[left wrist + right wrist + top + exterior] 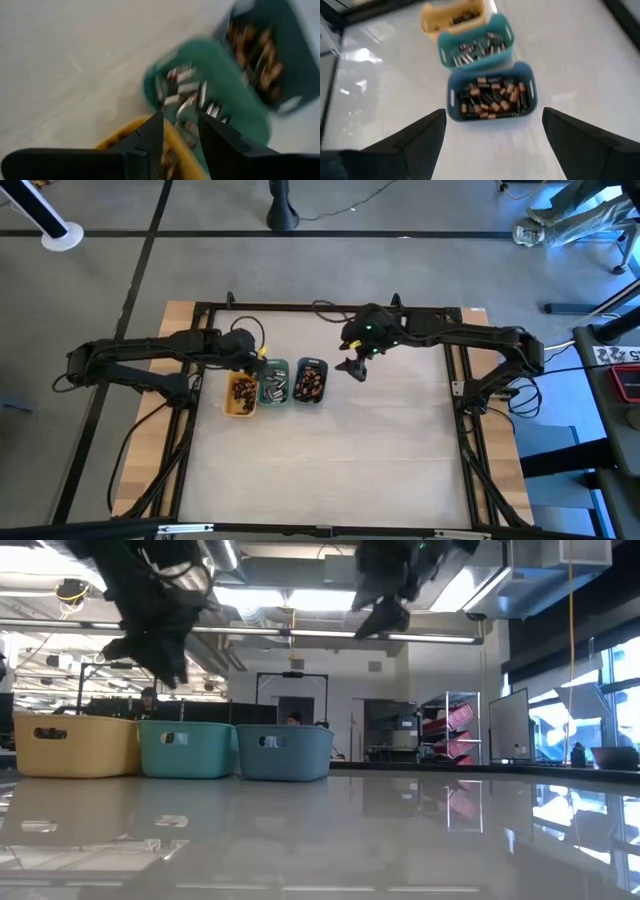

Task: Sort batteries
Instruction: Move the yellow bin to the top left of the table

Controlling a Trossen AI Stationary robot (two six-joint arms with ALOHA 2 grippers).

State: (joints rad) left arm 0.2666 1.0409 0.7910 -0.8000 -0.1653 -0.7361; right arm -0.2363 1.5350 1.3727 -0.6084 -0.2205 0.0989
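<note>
Three small oblong plastic trays stand touching in a row on the pale glossy counter point(380, 440): yellow tray point(240, 394), green tray point(274, 381), grey-blue tray point(311, 380). All three hold batteries; copper-and-black cylinders fill the grey-blue tray point(492, 97), silvery ones lie in the green tray point(477, 50), darker copper-toned ones in the yellow tray point(462, 17). Left gripper point(257, 357) hangs over the far end of the trays, about where yellow meets green; in the left wrist view its two dark fingers point(152, 137) stand narrowly apart with only a slim gap between the tips, pointing down at the yellow rim and the silvery batteries beyond. No battery sits pinched in that gap, though the view is blurred. Right gripper point(352, 367) hovers above bare counter just beside the grey-blue tray, clear of it, touching nothing; its fingers point(415, 140) are spread wide with nothing between them, the grey-blue tray showing through the gap. In the low view both grippers hang well above the tray rims, the left one point(150, 645) over the yellow and green trays, the right one point(385, 615) off to the side of the row
</note>
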